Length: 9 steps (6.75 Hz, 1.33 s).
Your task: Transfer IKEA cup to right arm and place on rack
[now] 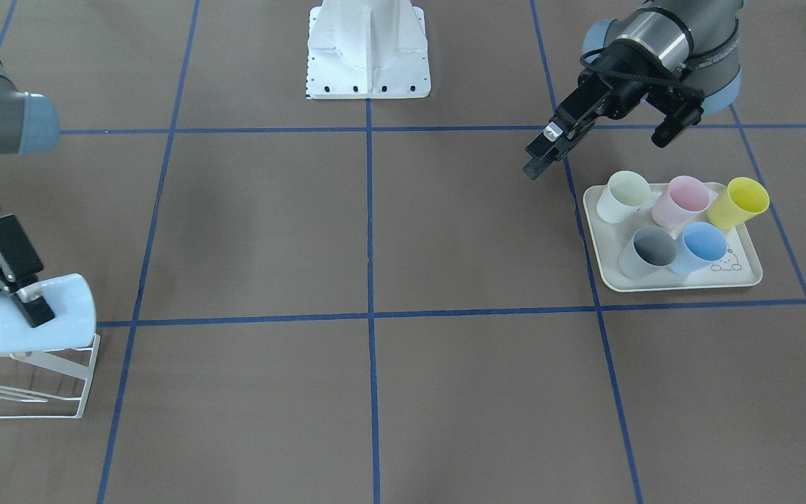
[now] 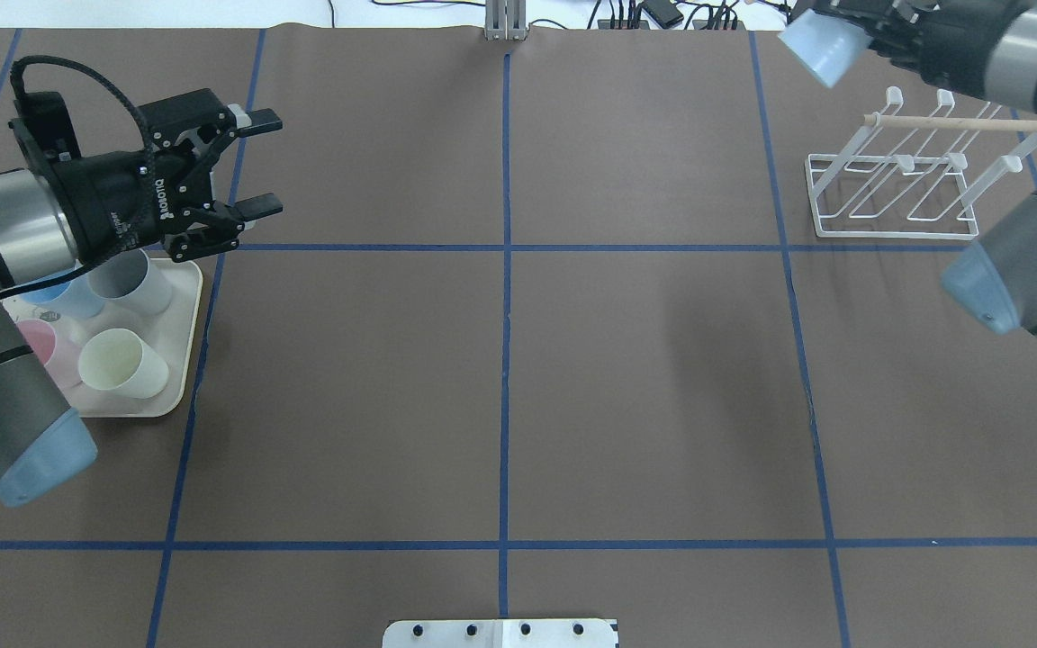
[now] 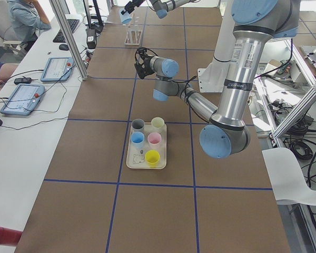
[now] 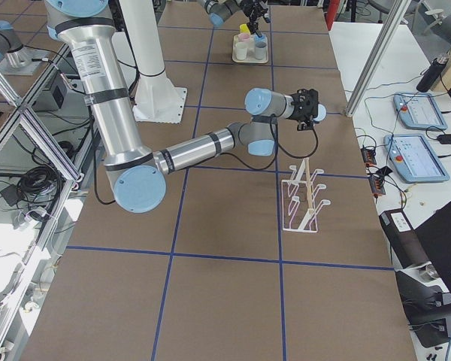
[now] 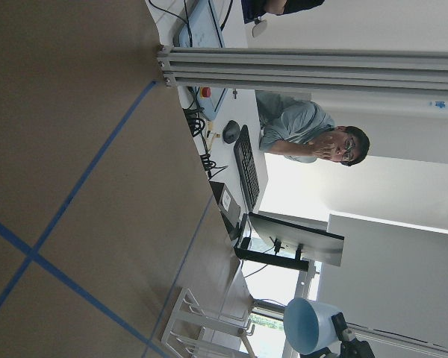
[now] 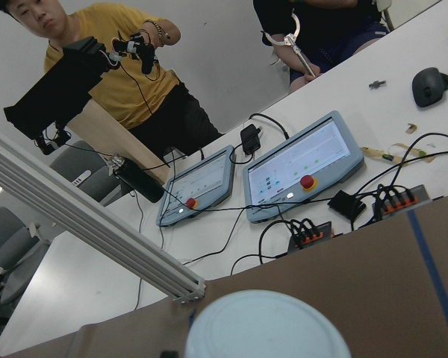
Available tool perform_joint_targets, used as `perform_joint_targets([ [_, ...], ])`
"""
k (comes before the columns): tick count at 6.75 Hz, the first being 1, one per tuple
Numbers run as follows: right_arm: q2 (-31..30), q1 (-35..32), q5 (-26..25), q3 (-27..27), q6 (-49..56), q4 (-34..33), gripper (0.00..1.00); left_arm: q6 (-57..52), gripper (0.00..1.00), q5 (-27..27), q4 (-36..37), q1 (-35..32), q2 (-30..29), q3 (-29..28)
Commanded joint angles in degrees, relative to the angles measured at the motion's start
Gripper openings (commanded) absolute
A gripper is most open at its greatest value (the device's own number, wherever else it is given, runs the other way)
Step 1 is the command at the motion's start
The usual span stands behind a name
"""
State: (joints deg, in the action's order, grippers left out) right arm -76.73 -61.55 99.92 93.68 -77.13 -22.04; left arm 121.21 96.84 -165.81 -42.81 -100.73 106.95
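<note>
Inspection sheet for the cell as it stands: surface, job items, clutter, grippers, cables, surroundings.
Surface: table covered in brown sheet with a blue tape grid, lying flat.
Job's things: light-blue cup held in the air by the white wire rack, not yet on it.
Clutter: cream tray holding five cups (pale green, pink, yellow, grey, blue).
Grippers: right gripper shut on the light-blue cup; left gripper open and empty, near the tray.
Cables: black cable looped at the left wrist; loose wires on the side desk.
Surroundings: people at the side desk, with control tablets.
</note>
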Motion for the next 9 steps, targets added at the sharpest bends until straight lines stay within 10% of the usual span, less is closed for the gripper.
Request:
perform_joint_targets([
  [1,-9.8,-3.6,-5.4,6.1,9.1,-0.7,0.0,-1.7,1.0,1.2,0.3,-0.4,4.3,1.9],
  [4,-20.1,-3.9,-12.8,9.7,31.6,-1.6,0.0,-11.0,1.0,1.8,0.5,-1.1,12.7,5.3],
  [9,-20.9,-0.6,-15.5,7.9,38.8,-6.4,0.0,-22.5,1.0,3.3,0.4,-1.8,20.7,5.7],
])
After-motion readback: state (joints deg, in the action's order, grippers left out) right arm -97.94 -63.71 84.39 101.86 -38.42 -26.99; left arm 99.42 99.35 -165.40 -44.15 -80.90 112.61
